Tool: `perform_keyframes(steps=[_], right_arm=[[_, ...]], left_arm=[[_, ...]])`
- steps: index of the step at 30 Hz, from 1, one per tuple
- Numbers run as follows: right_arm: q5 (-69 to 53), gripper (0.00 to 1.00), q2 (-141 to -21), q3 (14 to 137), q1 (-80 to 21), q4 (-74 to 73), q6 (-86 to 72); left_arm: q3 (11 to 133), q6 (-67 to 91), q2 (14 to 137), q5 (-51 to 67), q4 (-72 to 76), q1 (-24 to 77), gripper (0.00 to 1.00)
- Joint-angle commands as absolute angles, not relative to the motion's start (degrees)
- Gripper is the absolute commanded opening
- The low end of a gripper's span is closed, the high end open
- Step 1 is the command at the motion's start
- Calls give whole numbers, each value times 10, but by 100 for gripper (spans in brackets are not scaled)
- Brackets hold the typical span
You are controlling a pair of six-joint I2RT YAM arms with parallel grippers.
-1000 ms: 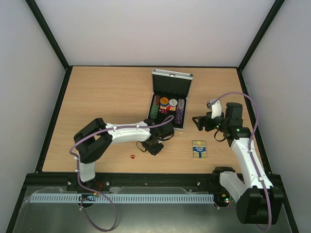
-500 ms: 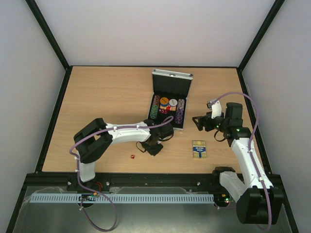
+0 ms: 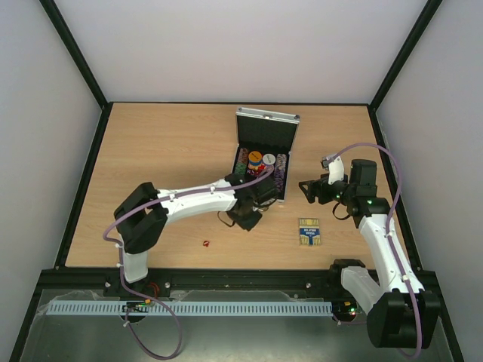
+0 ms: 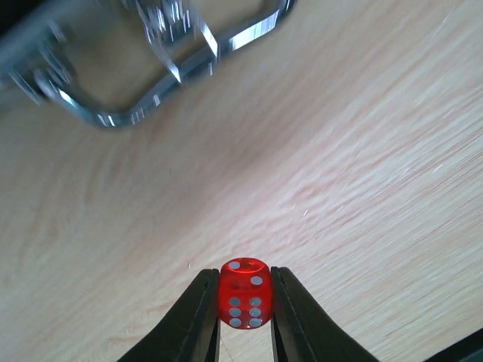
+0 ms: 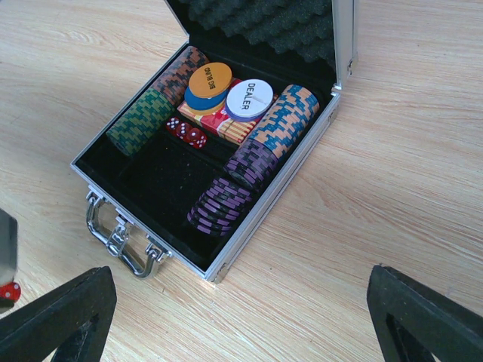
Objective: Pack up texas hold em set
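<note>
The left fingers (image 4: pixel 198 320) have drawn together over the last second and are now clamped on a red die (image 4: pixel 243 294), one pad on each side, white pips facing out. From above, that arm has swung away from the bare wood towards the front of the open silver case (image 3: pixel 266 130), whose metal handle (image 4: pixel 143 105) shows blurred just ahead of the die. I'd judge the pick is made and the carry has begun. Whether the die is clear of the bench (image 3: pixel 166 151) I cannot tell. Inside the case the poker chips (image 5: pixel 253 154) lie in rows, with more dice (image 5: pixel 187 133) in the middle compartment, likely where this one belongs. A 2nd loose die (image 3: pixel 205 243) has not stirred, lying near the front edge, well apart from the case. The card deck box (image 3: pixel 309 231) also waits outside, to the case's right. The right fingers (image 5: pixel 64 317) stand wide apart, empty, hovering beside the case as before
</note>
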State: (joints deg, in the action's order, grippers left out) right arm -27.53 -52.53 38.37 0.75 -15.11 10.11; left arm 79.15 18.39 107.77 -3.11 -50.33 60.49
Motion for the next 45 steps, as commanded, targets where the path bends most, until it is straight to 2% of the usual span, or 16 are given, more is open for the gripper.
perform_keyframes(steps=[1, 11, 18, 45], right_arm=[[-278, 92, -527, 377, 10, -156, 109], [-276, 92, -533, 377, 10, -156, 109], [-273, 92, -530, 378, 10, -156, 108], [-274, 92, -533, 377, 10, -156, 109]], left_arm=[[865, 202, 1063, -44, -537, 587, 16], [1056, 200, 1172, -46, -549, 520, 17], [1132, 197, 1238, -46, -548, 493, 17], [1170, 208, 1354, -32, -438, 455, 15]])
